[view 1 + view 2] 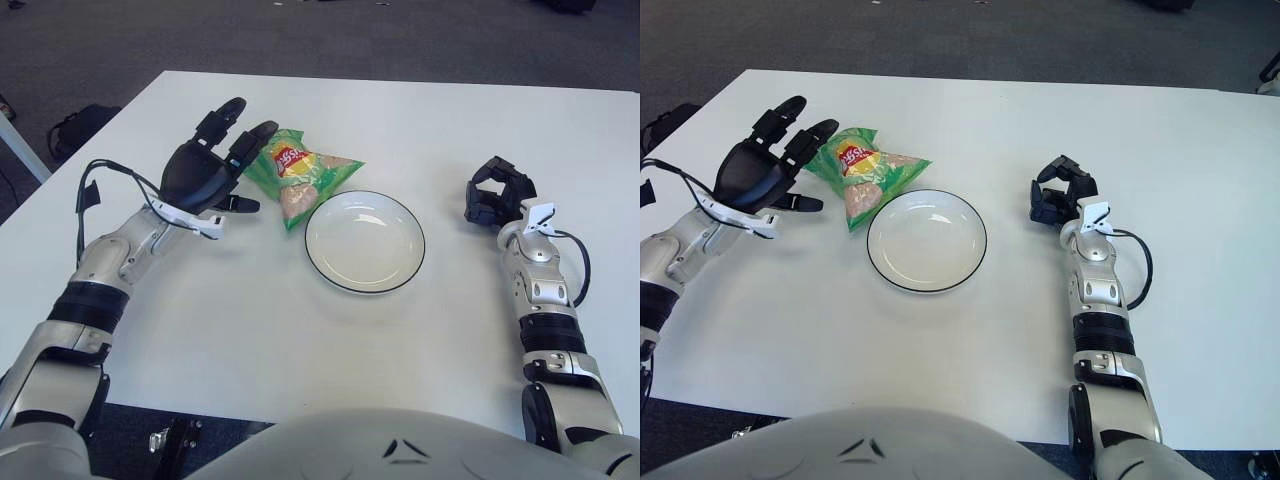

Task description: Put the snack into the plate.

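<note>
You see the green snack bag (300, 175) lying on the white surface (300, 320), just beside the upper left rim of the empty plate (365, 241). Your left hand (205, 170) is at the bag's left edge, fingers (250, 145) spread and holding nothing. Your right hand (497, 192) shows well right of the plate, fingers curled, empty.

Probably office: white table (300, 330), grey carpet (300, 35)

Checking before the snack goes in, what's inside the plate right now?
Nothing shows inside the plate; its white bowl is bare. The snack bag lies on the table beside its rim, next to the open left robot hand. Under the plate is hidden.
</note>
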